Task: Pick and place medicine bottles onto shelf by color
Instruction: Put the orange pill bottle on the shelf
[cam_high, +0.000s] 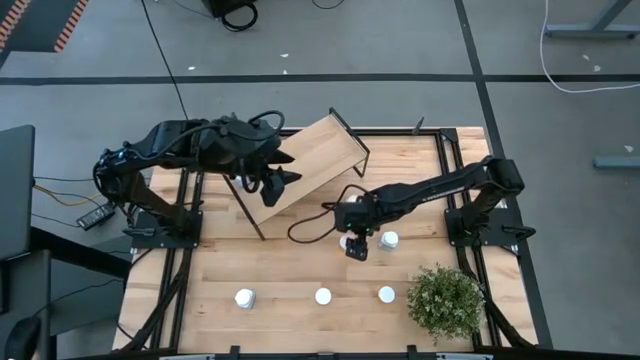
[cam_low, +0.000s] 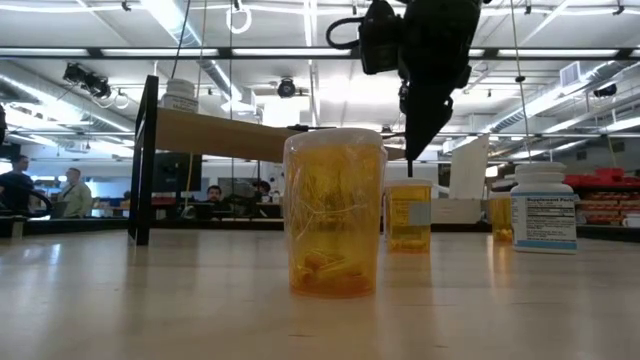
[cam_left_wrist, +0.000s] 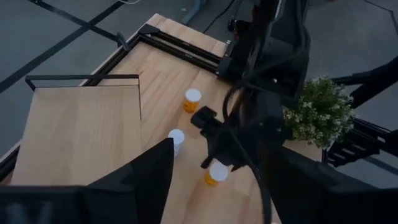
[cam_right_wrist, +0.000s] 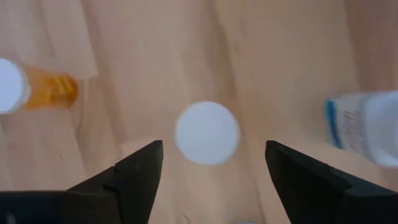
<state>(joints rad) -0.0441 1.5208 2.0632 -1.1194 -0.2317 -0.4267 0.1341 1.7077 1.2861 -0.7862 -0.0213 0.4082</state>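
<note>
The right tool (cam_high: 356, 245) hangs over the middle of the wooden bench (cam_high: 300, 265), pointing straight down at a bottle (cam_right_wrist: 206, 133) that stands below it; in the right wrist view its two dark fingers (cam_right_wrist: 134, 171) are spread wide on either side of that bottle's round white cap and grip nothing. A white bottle (cam_high: 390, 240) with a printed label stands just beside the tool, toward the right arm's base. Three more white-capped bottles stand in a row along the near side of the bench, one (cam_high: 244, 298) to the left, one (cam_high: 323, 296) in the middle and one (cam_high: 386, 294) just beside a green potted plant (cam_high: 444, 302).

The left tool (cam_high: 275, 185) is held above the lower end of the shelf (cam_high: 325, 150), a slanted light-wood board on a thin black frame at the far side of the bench. Its fingers stand apart and hold nothing.

From bench height, a translucent orange bottle (cam_low: 334, 213) fills the foreground, with pills lying at its bottom. The right tool's dark fingers (cam_low: 420, 125) point down just above another orange bottle (cam_low: 408, 215) farther back, and the labelled white bottle (cam_low: 543, 208) stands off to the side. One white bottle (cam_low: 180, 95) sits on the raised end of the shelf (cam_low: 225, 135). People (cam_low: 75, 192) show in the room behind.
</note>
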